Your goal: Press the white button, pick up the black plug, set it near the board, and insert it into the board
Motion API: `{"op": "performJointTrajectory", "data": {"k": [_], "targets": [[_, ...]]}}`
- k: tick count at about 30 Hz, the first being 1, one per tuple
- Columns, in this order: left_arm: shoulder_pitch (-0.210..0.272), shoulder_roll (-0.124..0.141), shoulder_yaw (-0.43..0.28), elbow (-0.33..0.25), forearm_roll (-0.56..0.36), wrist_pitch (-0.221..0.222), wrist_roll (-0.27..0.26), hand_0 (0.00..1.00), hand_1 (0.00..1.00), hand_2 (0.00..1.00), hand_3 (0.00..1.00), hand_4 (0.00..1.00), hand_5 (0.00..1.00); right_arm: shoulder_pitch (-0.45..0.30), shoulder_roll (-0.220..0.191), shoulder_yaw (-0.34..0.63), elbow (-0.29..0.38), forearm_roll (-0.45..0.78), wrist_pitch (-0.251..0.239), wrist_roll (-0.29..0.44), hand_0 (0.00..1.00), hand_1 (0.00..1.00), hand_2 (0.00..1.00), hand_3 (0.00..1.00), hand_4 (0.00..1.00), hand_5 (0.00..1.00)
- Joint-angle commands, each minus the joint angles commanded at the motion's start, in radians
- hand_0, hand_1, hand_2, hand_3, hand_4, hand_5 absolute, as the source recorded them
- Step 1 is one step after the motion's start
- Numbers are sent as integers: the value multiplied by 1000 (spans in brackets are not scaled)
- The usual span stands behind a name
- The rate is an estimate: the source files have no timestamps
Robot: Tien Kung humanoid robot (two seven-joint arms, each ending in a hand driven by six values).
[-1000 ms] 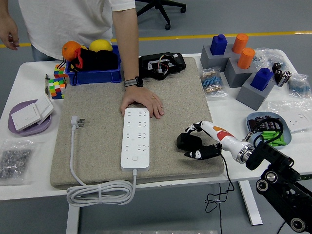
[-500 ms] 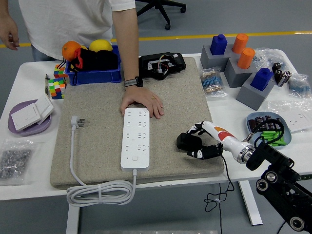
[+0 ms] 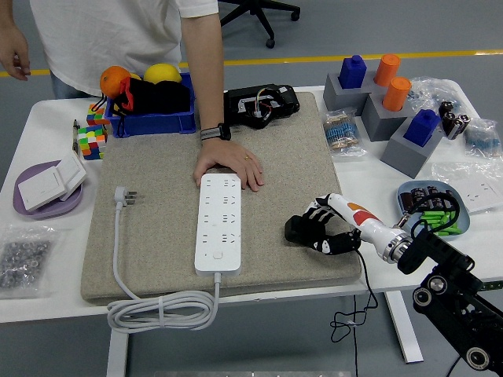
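Note:
A white power strip (image 3: 218, 221) lies lengthwise on the grey felt mat (image 3: 157, 196), its white button (image 3: 217, 254) at the near end. A black plug (image 3: 297, 229) sits on the mat right of the strip, its black cable running off the table's front edge. My right hand (image 3: 321, 231) comes in from the lower right and its fingers are curled around the plug. A person's hand (image 3: 229, 166) presses flat on the mat at the strip's far end. The left arm is out of view.
The strip's own white cable and plug (image 3: 126, 195) lie coiled at the mat's left and front. A blue bin (image 3: 149, 119) with fruit, a black device (image 3: 261, 104), grey blocks with pegs (image 3: 385, 102), a battery dish (image 3: 431, 206) and a purple plate (image 3: 47, 206) surround the mat.
My right hand has closed its fingers more tightly around the black plug; thumb and fingers were further apart a second ago. The plug has stayed in place.

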Motion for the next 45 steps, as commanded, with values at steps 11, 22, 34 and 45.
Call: {"op": "performJointTrajectory", "data": {"k": [11, 22, 34, 45], "targets": [[3, 0, 2, 0, -2, -1, 2, 790, 740, 716, 772, 558, 481, -2, -2, -12, -3, 16, -6, 11, 479, 503, 558, 459, 868, 2], [10, 1, 10, 0, 0, -4, 4, 791, 740, 717, 772, 558, 482, -6, 0, -13, -13, 10, -9, 14, 481, 502, 559, 491, 854, 2], [10, 3, 10, 0, 12, -6, 5, 791, 740, 717, 772, 558, 484, -5, -4, -18, -5, 16, -4, 2, 476, 499, 558, 496, 843, 2], [9, 5, 13, 0, 10, -6, 5, 791, 740, 717, 772, 559, 483, 7, -17, -26, 93, 20, 9, -20, 478, 500, 560, 518, 841, 2]]}}
